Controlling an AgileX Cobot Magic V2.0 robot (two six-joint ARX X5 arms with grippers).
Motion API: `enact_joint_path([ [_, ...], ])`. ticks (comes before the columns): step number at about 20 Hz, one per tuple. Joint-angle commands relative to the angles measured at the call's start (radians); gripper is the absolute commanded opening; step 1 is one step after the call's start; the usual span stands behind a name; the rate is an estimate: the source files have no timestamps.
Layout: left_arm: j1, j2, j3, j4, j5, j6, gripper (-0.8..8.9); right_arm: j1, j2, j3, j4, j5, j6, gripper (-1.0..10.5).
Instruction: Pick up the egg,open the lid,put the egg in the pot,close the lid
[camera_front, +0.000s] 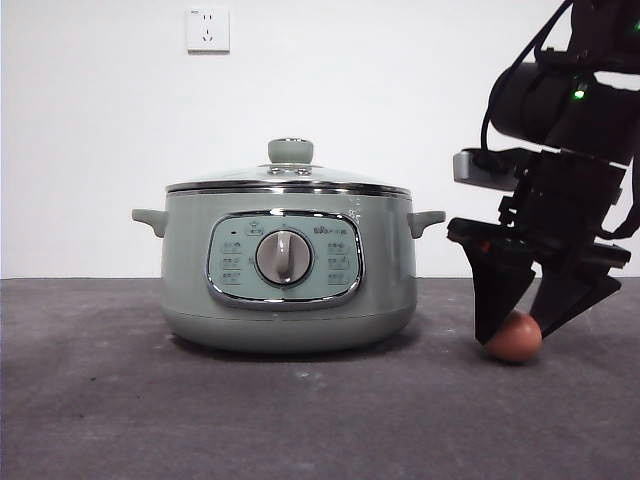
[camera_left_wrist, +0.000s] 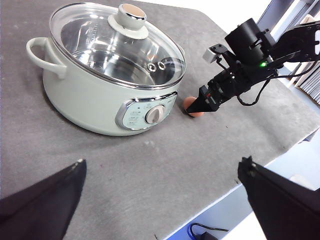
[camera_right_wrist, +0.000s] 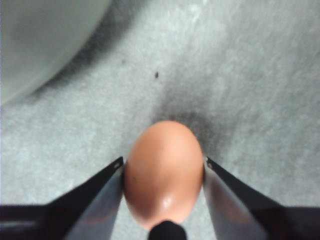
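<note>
The reddish-brown egg (camera_front: 515, 340) lies on the grey table to the right of the sage-green pot (camera_front: 290, 300). My right gripper (camera_front: 517, 333) reaches down over it, and in the right wrist view its two jaws press against both sides of the egg (camera_right_wrist: 162, 170). The glass lid (camera_front: 290, 183) with its pale green knob (camera_front: 290, 151) sits closed on the pot. My left gripper (camera_left_wrist: 162, 161) is open and empty, held high over the table in front of the pot (camera_left_wrist: 90, 100). From there I also see the lid (camera_left_wrist: 100, 50), the egg (camera_left_wrist: 191, 103) and the right gripper (camera_left_wrist: 197, 111).
A white wall socket (camera_front: 207, 29) is on the wall behind. The grey table's edge (camera_left_wrist: 235, 185) runs close to the left gripper's side, with a cable beyond it. The pot's side handle (camera_front: 428, 218) points towards the right arm.
</note>
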Motion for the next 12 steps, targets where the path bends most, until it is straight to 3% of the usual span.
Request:
enact_joint_path([
  [1, 0.002, -0.002, 0.003, 0.001, -0.002, 0.000, 5.94, 0.003, 0.013, -0.002, 0.000, -0.006, 0.016, 0.1],
  [6, 0.002, 0.004, 0.003, 0.011, -0.003, 0.000, 5.94, 0.002, -0.025, -0.002, -0.014, -0.003, 0.023, -0.1],
  [12, 0.001, 0.148, 0.026, 0.108, -0.002, -0.014, 5.94, 0.002, -0.301, -0.002, -0.106, -0.003, 0.023, -0.1],
])
